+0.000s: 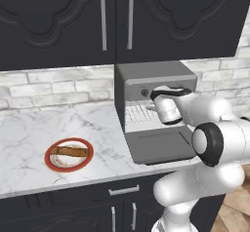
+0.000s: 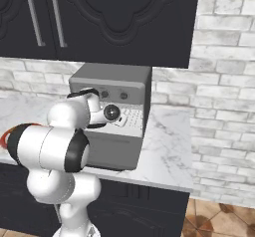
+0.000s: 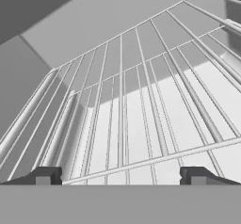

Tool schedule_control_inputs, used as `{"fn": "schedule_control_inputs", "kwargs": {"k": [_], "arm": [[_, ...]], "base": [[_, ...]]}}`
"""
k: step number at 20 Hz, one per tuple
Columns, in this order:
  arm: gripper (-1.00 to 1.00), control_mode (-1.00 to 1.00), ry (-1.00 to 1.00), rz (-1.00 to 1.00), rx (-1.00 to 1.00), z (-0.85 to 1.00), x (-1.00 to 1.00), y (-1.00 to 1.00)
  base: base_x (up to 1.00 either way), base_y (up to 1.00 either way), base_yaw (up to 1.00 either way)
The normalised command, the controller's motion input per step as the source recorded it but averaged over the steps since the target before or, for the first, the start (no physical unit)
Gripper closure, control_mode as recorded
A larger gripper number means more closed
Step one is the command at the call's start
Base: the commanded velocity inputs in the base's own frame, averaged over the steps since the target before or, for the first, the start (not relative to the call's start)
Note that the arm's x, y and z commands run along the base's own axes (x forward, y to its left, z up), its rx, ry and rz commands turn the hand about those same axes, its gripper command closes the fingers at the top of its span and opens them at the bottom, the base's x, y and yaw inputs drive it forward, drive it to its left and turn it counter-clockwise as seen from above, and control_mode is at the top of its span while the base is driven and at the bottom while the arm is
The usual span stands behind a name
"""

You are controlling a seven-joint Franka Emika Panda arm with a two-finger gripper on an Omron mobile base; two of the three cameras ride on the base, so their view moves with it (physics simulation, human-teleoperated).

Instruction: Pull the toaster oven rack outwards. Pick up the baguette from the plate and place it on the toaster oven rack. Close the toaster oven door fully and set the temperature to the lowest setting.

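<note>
step: toaster oven rack [image 3: 141,124] being approached | pincer [image 3: 120,176] being held wide, empty | rack judged light, stiff, slippery wire | front crossbar being favoured for hold

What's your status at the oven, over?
Gripper open, at toaster oven rack front wire. Door down. Baguette on plate. Nothing blocking.

I count one toaster oven [image 1: 154,80] far right on the bench [image 1: 29,128], one drop-down toaster oven door [image 1: 158,145], one toaster oven rack [image 3: 141,119]. Two knobs [image 2: 124,96] I can make out. One plate [image 1: 69,154] near left, one baguette [image 1: 72,151] on it. Two cabinet handles [image 1: 103,19] above.
</note>
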Motion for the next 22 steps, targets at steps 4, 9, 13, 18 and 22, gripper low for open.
{"fn": "schedule_control_inputs", "kwargs": {"k": [4,9,13,18,22], "arm": [[-1.00,-1.00,0.06,0.00,0.00,0.00,0.24,0.00],[-1.00,-1.00,0.06,0.00,0.00,0.00,0.32,0.00],[-1.00,-1.00,0.11,0.00,0.00,-0.05,0.08,0.00],[-1.00,-1.00,0.14,0.00,-0.02,-0.24,0.01,0.00],[-1.00,-1.00,0.15,0.00,-0.03,-0.27,0.00,0.00]], "base": [[0.00,0.00,0.00],[0.00,0.00,0.00],[0.00,0.00,0.00],[0.00,0.00,0.00],[0.00,0.00,0.00]]}}
